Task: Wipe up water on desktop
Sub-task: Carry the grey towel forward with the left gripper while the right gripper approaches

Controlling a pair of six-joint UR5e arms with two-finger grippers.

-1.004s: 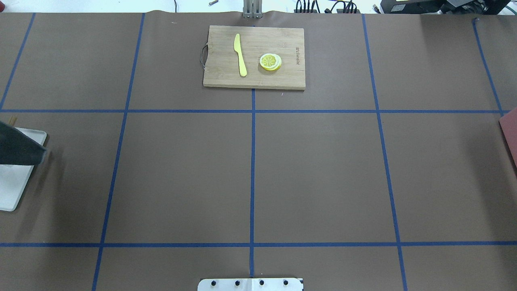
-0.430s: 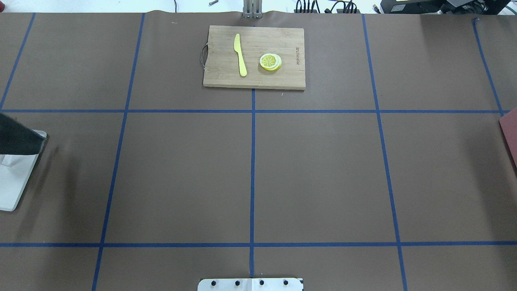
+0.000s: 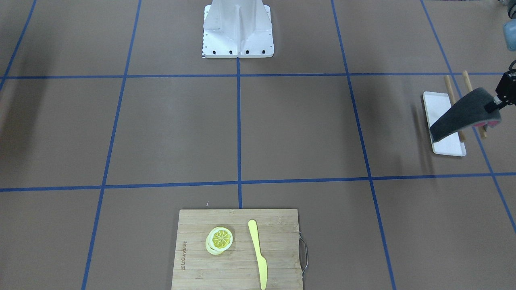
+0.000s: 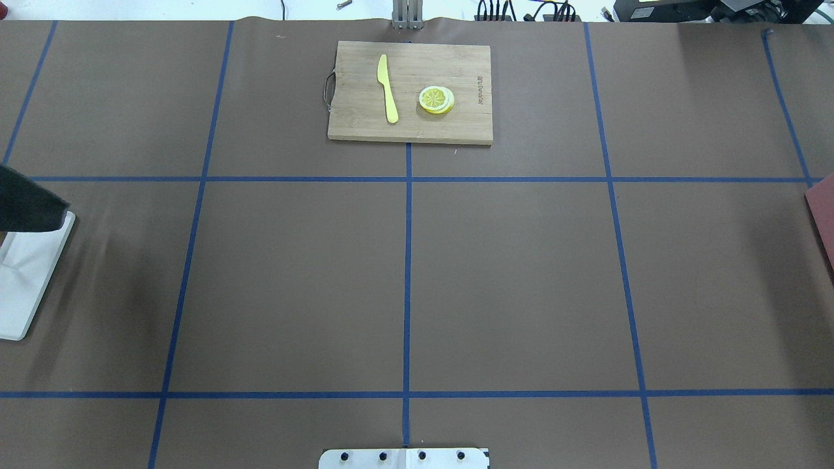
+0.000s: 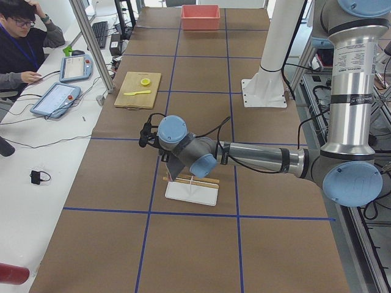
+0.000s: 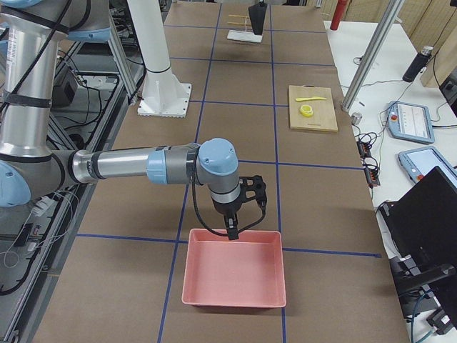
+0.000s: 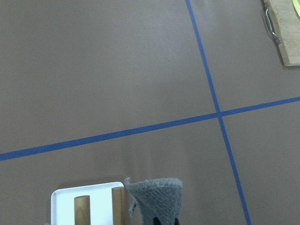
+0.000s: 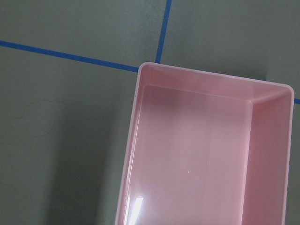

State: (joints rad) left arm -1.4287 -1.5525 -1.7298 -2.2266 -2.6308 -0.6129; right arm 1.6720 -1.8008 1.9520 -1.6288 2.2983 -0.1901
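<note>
The desktop (image 4: pixel 508 280) is matte brown with blue tape lines; I make out no water on it. My left gripper (image 3: pixel 496 105) is at the table's left end, shut on a dark grey cloth (image 3: pixel 463 114) that hangs over the white tray (image 3: pixel 451 150). The cloth also shows in the overhead view (image 4: pixel 26 205) and in the left wrist view (image 7: pixel 157 199). My right gripper (image 6: pixel 243 218) hangs over the near rim of a pink bin (image 6: pixel 235 275) at the right end; I cannot tell if it is open or shut.
A bamboo cutting board (image 4: pixel 417 127) at the far middle carries a yellow knife (image 4: pixel 388 88) and lemon slices (image 4: pixel 436 99). Two wooden sticks (image 3: pixel 467 80) lie across the tray. The robot's base plate (image 4: pixel 404 458) is at the near middle edge.
The cloth in my left gripper has moved toward the far side of the table, uncovering more of the white tray. Nothing else has moved.
</note>
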